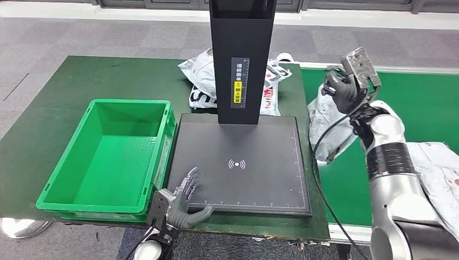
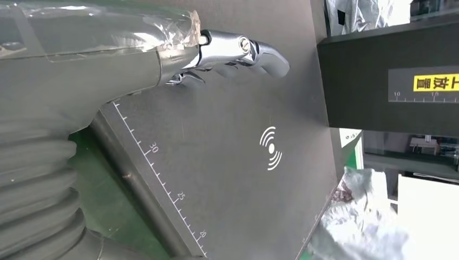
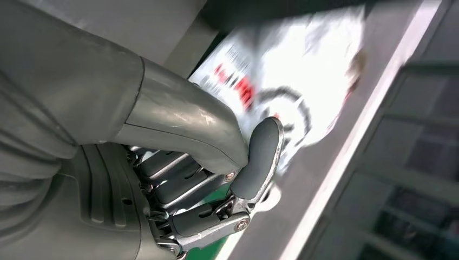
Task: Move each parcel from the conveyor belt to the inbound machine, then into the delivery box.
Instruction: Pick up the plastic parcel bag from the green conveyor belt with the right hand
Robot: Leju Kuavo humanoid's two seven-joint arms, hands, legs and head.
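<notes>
Left hand [image 1: 181, 203] resting at the near left corner of the inbound machine's black scanning plate [image 1: 243, 179], fingers [image 1: 188, 181] stretched out flat and apart over the plate's edge, thumb out to the side, nothing held. Seen close in the left wrist view as silver fingertips [image 2: 238, 51] lying over the dark plate beside its printed ruler marks, with the white signal symbol [image 2: 270, 148] further along the plate. Black upright column [image 1: 241, 59] standing at the far edge of the plate, a scale strip with a yellow label [image 1: 238, 83] on its front.

Right hand [image 1: 343, 89] raised above the conveyor belt [image 1: 427, 108], on the right side of the counter [image 1: 48, 119]. In the right wrist view, fingers [image 3: 189, 189] curled inward with the thumb [image 3: 260, 157] folded across them, nothing gripped between them.

Crumpled white parcel [image 1: 325, 130] lying on the green belt just below and beside the raised right hand, hard against the right edge of the counter. Another white parcel with red and black print [image 1: 201, 81] lying on the counter behind the column, blurred in the right wrist view [image 3: 281, 81]. Further white parcel [image 1: 441, 168] lying on the belt at the right edge, near the right arm.

Green delivery box [image 1: 105, 157] sitting on the counter just left of the plate, its side touching the plate's left edge, no parcel inside.
</notes>
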